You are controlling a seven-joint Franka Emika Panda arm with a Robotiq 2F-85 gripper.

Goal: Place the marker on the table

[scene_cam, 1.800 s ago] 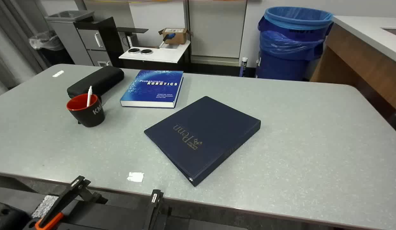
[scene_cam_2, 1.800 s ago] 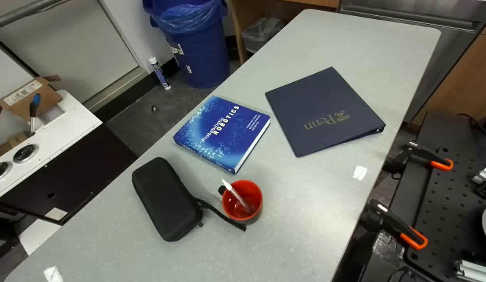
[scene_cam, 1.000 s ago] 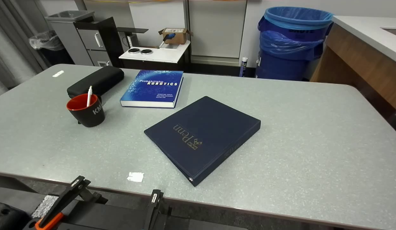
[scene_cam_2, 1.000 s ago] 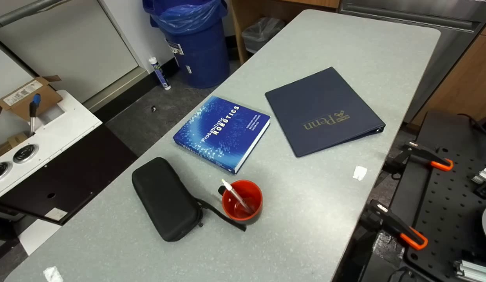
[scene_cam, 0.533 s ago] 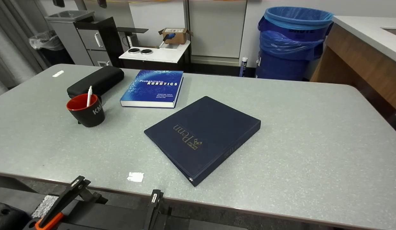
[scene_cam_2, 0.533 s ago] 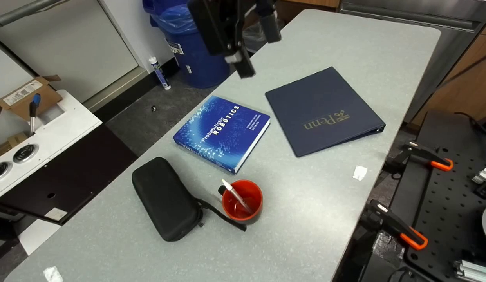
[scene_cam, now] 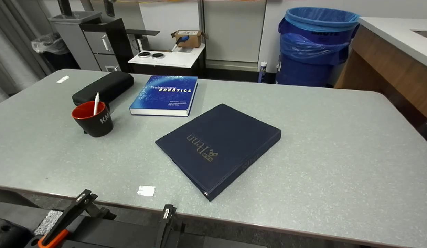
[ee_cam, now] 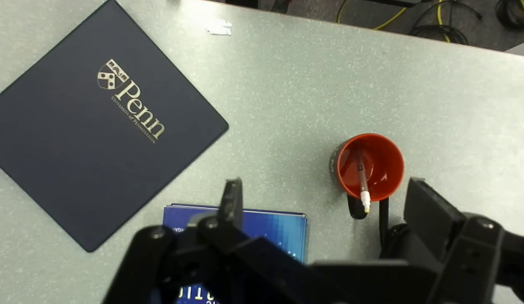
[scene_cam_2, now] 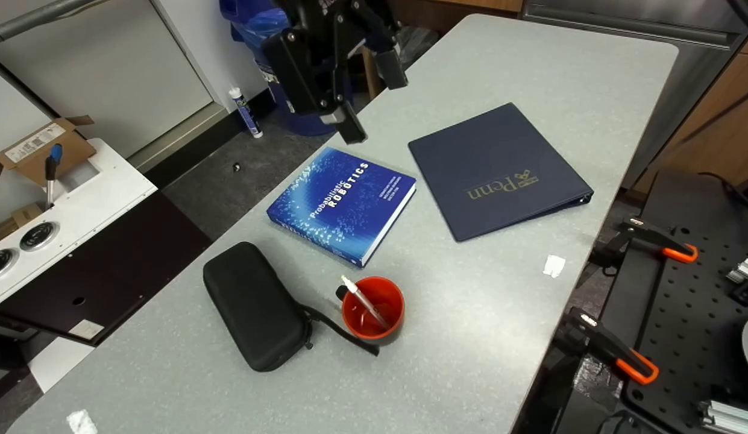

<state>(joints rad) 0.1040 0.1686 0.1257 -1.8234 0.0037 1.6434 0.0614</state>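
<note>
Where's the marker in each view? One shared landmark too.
In an exterior view: marker well left, slightly above mid-height, leaning in the mug.
In an exterior view: marker near mid-width, below mid-height, same mug.
In the wrist view: marker right of centre, slightly below mid-height, same mug.
Shared landmark: Penn binder, right of the marker in both exterior views, left in the wrist view.

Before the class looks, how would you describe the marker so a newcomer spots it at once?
On the large grey speckled table, find the cup, black outside and red inside, near the long black case. The marker leans inside that cup, white end poking out. Unlike the broader case, book and binder nearby, it is slim and pen-shaped.
</note>
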